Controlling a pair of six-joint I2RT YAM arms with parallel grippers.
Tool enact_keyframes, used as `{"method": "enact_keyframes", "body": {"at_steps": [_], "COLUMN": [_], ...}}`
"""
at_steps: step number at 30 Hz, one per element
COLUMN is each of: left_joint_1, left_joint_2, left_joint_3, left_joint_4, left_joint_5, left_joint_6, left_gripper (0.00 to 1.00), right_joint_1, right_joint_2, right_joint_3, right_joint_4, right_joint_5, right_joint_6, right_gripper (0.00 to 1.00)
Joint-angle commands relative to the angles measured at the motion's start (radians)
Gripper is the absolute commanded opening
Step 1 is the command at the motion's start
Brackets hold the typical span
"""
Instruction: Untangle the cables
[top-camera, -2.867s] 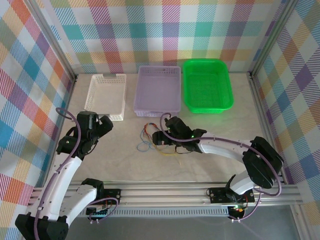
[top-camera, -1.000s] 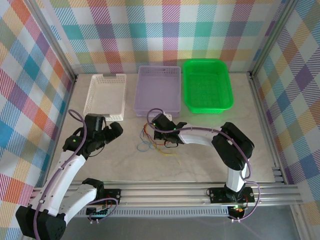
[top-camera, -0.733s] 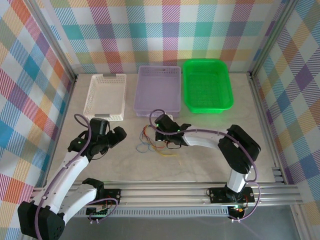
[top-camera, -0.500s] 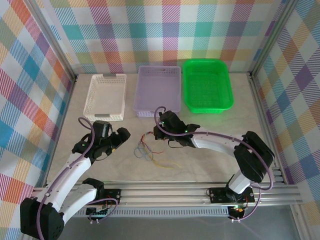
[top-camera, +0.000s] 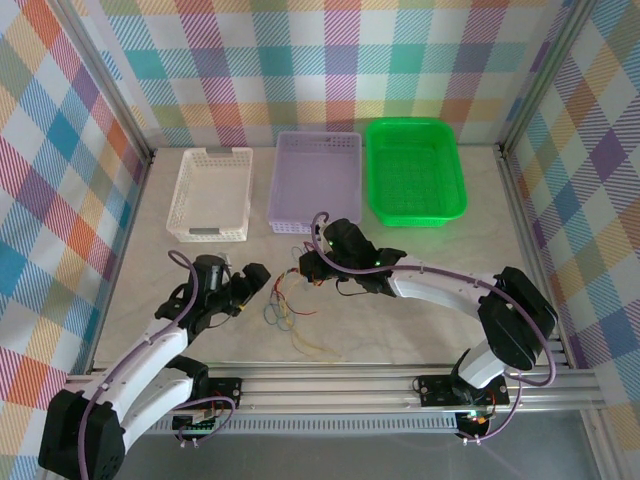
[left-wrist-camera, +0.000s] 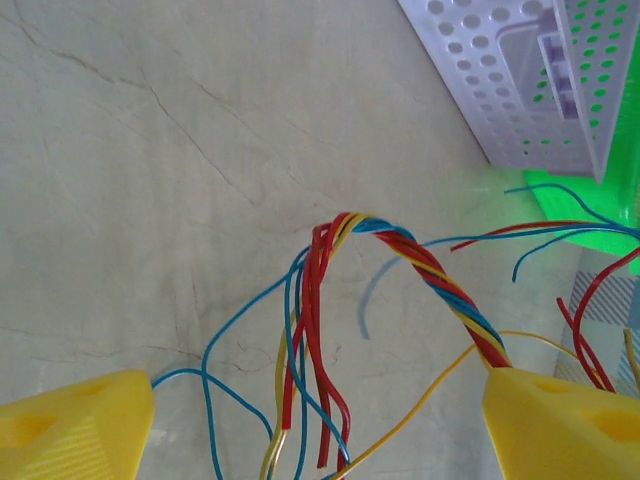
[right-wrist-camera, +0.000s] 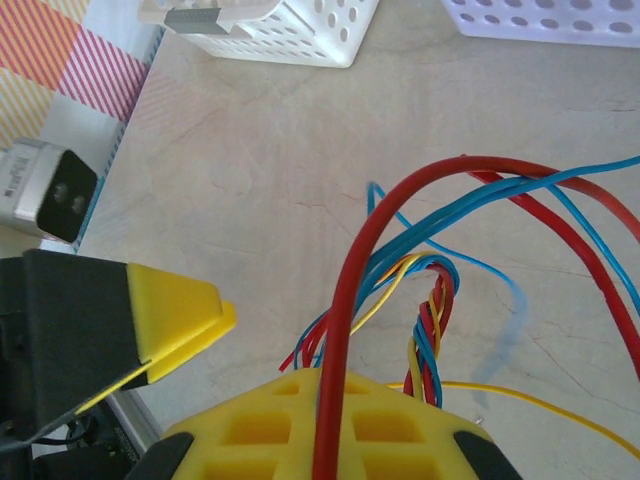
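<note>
The cables (top-camera: 285, 305) are thin red, blue and yellow wires, partly twisted into a braid (left-wrist-camera: 440, 285), and one yellow strand trails toward the near edge (top-camera: 315, 345). My right gripper (top-camera: 310, 268) is shut on the cables' upper end. A red wire (right-wrist-camera: 350, 330) arches over its yellow jaws, and the braid (right-wrist-camera: 430, 330) runs in beside it. My left gripper (top-camera: 255, 275) stands just left of the bundle, open. In the left wrist view its yellow fingertips (left-wrist-camera: 75, 420) sit wide apart, with loose wire ends hanging between them (left-wrist-camera: 320, 430). I cannot tell whether they touch the fingers.
A white basket (top-camera: 210, 195), a purple basket (top-camera: 315, 180) and a green basket (top-camera: 415, 170) stand in a row at the back. The purple basket's near wall (left-wrist-camera: 500, 90) is close behind the cables. The left gripper's finger (right-wrist-camera: 170, 320) shows in the right wrist view.
My left arm has swung right and nearer, up to the bundle. The right gripper has drawn the cables up and out, so the coiled heap now hangs in longer strands.
</note>
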Motion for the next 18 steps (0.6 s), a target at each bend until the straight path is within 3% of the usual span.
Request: {"method": "enact_keyframes", "body": {"at_steps": [1, 13, 18], "left_joint_1": [-0.026, -0.050, -0.073], "left_joint_2": [-0.029, 0.097, 0.164], "left_joint_3": [-0.041, -0.076, -0.065], "left_joint_4": [0.085, 0.219, 0.284], "left_joint_5": [0.027, 0.001, 0.001], "left_joint_6": [-0.014, -0.026, -0.049], "left_gripper": [0.82, 0.72, 0.60], "right_joint_1": [0.005, 0.005, 0.005], "right_joint_2": [-0.045, -0.043, -0.043], "right_joint_3": [-0.019, -0.027, -0.029], "right_joint_4": [0.091, 0.193, 0.222], "right_joint_5": [-0.059, -0.211, -0.257], "right_joint_6": [-0.008, -0.011, -0.009], "right_gripper": [0.00, 0.00, 0.00]}}
